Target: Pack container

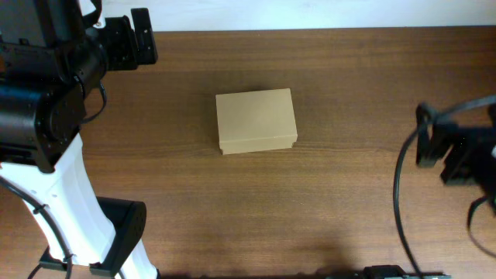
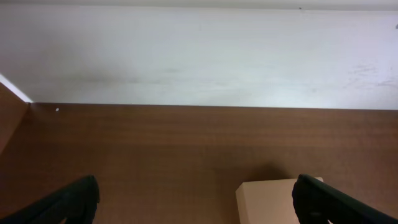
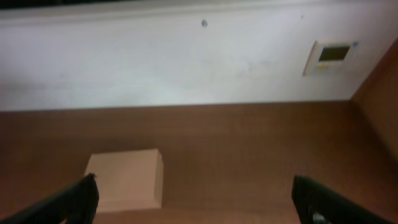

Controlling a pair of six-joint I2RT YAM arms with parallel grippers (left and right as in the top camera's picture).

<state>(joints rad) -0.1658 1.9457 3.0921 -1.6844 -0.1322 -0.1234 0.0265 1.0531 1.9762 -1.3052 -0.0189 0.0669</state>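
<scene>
The container (image 1: 256, 120) is a small tan cardboard box with its flap lid closed, lying on the wooden table near the middle. It also shows at the bottom of the left wrist view (image 2: 267, 200) and at the lower left of the right wrist view (image 3: 126, 178). My left gripper (image 1: 143, 36) is at the far left back of the table, open and empty, its fingers spread wide in the left wrist view (image 2: 199, 205). My right gripper (image 1: 438, 151) is at the right edge, open and empty, well apart from the box, fingers wide in its wrist view (image 3: 194, 202).
The brown wooden table (image 1: 349, 77) ends at a white wall (image 2: 199, 56) at the back. A small wall thermostat panel (image 3: 333, 56) shows on that wall. The left arm's white base (image 1: 70, 209) stands at the front left.
</scene>
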